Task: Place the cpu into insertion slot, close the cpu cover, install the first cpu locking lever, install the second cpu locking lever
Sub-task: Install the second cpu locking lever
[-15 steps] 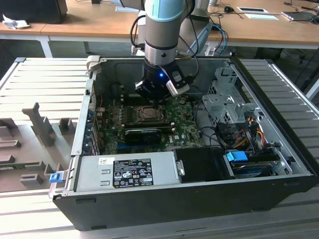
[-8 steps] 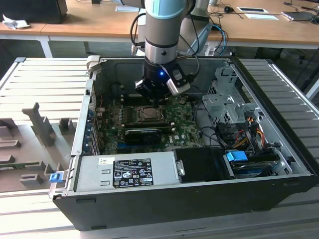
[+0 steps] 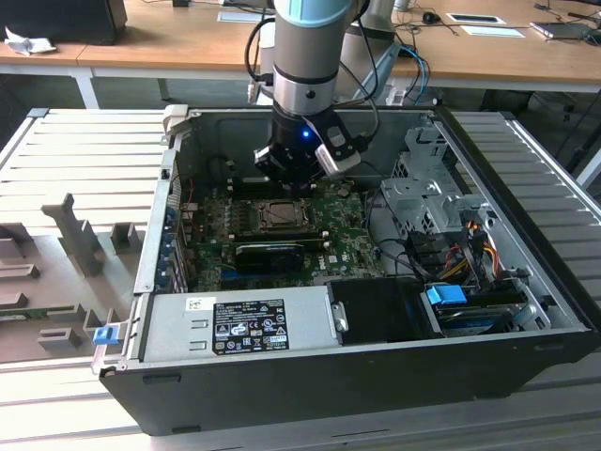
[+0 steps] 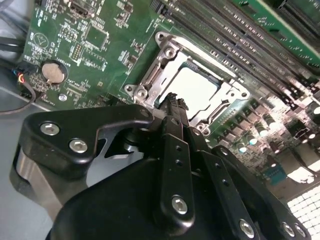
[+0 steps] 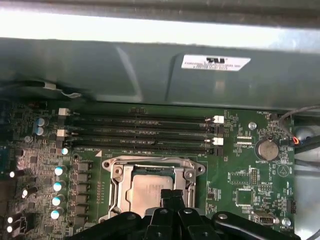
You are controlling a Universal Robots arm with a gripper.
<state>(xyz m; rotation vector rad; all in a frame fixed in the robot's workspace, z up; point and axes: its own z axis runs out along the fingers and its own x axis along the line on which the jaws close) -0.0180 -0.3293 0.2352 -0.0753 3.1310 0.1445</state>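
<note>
Your fingers [image 4: 174,107] are pressed together with nothing between them, tips meeting just over the near edge of the socket; in the first wrist view the same closed tips [image 5: 170,196] overlap the lower edge of the cpu. The gripper [image 3: 293,178] hangs just above the socket, inside the open case [image 3: 526,282].

The cpu [image 5: 150,192] already lies flat in the socket, its pale metal top showing bright in the second wrist view [image 4: 195,87]. The cover [image 5: 155,167] is down around it, its frame bordering the chip in both wrist views [image 4: 150,75].

Take the socket as your landmark on the motherboard [image 4: 75,45]. Beyond it, toward the case wall, run the memory slots [image 5: 140,132], parallel to the socket's far edge. To one side of it stands a row of capacitors [image 5: 59,192]. On the opposite side, well apart from it, sits the coin battery [image 5: 266,149], also seen in the second wrist view [image 4: 53,72].

In the exterior view, the power supply [image 3: 235,324] lies nearer the camera than the socket, and the drive cage [image 3: 423,197] lies toward that view's right.
</note>
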